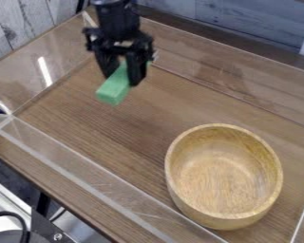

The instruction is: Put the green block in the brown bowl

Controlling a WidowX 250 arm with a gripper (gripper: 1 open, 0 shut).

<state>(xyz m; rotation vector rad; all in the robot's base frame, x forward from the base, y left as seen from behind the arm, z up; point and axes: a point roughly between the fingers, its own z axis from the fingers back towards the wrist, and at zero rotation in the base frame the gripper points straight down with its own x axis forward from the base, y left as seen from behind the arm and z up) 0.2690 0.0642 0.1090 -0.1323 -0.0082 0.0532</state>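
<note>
My gripper (121, 78) hangs above the wooden table at the upper left, fingers pointing down. It is shut on the green block (113, 89), a small bright green bar that hangs tilted between the fingers, clear of the table. The brown bowl (224, 177), large, round and light wood with a thick rim, sits at the lower right with nothing inside. The block is well to the left of the bowl and farther back.
A clear acrylic wall (66, 171) runs along the front and left edges of the wooden table (180, 104). Another clear panel stands at the back. A pale plank wall (22, 28) lies at the far left.
</note>
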